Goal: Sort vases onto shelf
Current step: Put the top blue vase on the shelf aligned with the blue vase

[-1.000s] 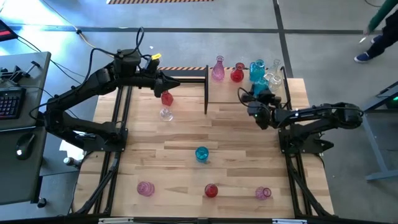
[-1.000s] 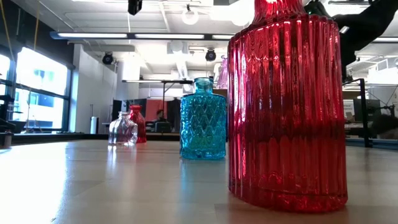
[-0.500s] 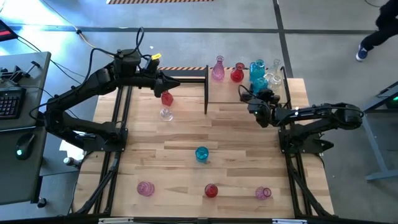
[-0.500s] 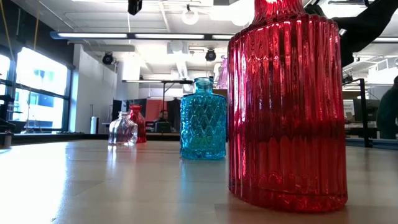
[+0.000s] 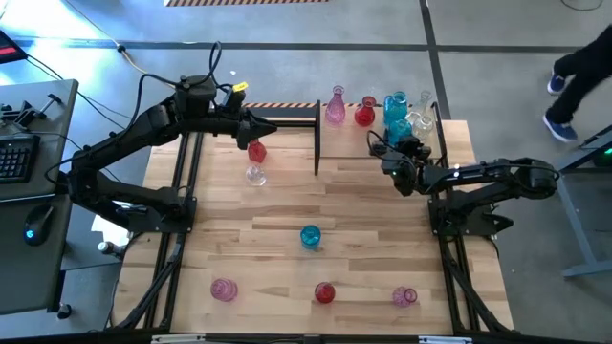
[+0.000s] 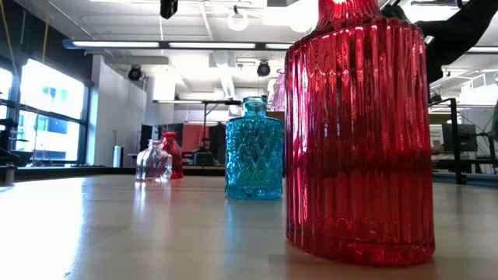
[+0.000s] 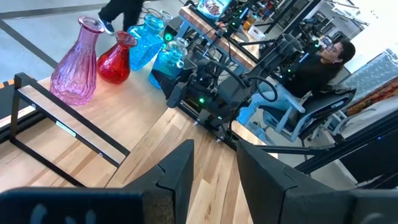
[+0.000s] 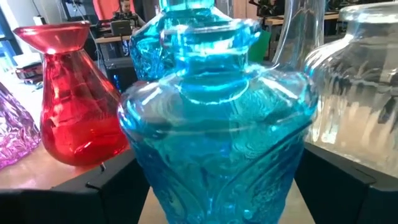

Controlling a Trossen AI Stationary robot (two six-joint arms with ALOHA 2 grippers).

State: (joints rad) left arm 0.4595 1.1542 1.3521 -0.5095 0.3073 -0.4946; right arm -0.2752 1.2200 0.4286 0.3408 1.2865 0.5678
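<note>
Right hand point(image 5: 394, 143) wider now around shelf's point(image 5: 339, 143) blue vase point(image 5: 395, 128).

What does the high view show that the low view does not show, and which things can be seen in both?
Only the high view shows the left gripper over a red vase, the right gripper at the shelf, and a pink vase on the table. Only the low view shows the room's ceiling lights. Both show the turquoise vase and the ribbed red vase on the table.

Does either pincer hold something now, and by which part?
Left pincer: nothing. Right pincer surrounds the turquoise patterned glass vase at its lower body; a firm hold cannot be told.
</note>
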